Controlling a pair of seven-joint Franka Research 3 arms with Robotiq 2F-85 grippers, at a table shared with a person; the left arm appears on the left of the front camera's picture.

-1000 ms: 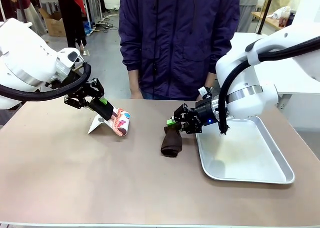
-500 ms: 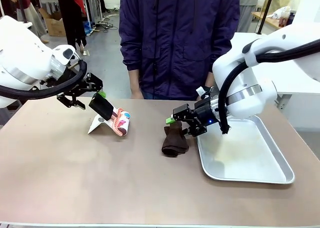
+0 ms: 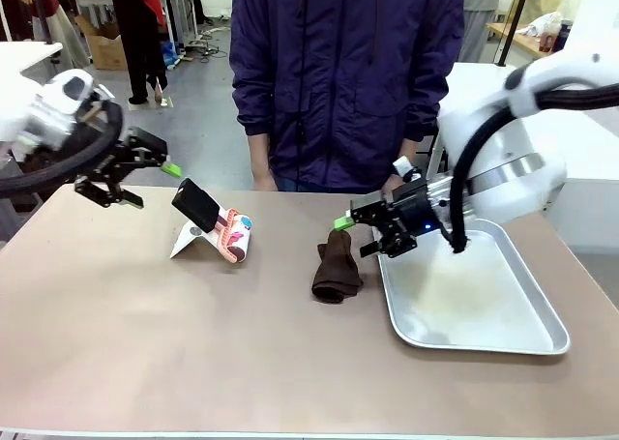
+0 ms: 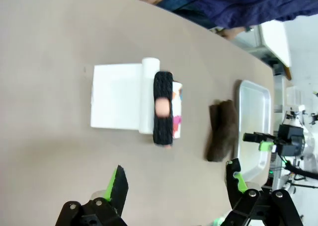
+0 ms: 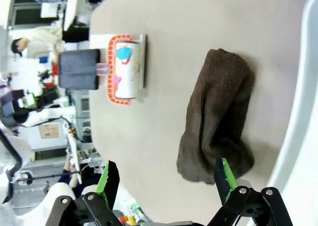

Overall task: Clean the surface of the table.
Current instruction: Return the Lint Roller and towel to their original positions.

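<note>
The brownish table (image 3: 193, 343) carries a lint roller (image 3: 232, 235) with a black handle (image 3: 197, 204), propped on a white sheet (image 3: 186, 241). My left gripper (image 3: 132, 175) hovers open to the left of the handle, holding nothing. A crumpled brown cloth (image 3: 337, 266) lies loose beside the tray's left edge. Just above and right of the cloth, my right gripper (image 3: 373, 233) is open and clear of it. In the left wrist view my left gripper (image 4: 176, 182) looks down on the roller (image 4: 163, 108) and the cloth (image 4: 223, 130). In the right wrist view the cloth (image 5: 218, 116) lies beyond my right gripper (image 5: 166, 179), the roller (image 5: 126, 69) farther off.
A silver metal tray (image 3: 522, 338) lies on the table's right side, under my right arm. A person in a dark purple jacket (image 3: 338, 82) stands at the far edge, hands by the table. The near half of the tabletop is bare.
Both grippers opened. The left one let go of the roller's black handle and drew back to the left. The right one released the brown cloth, which now lies on the table.
</note>
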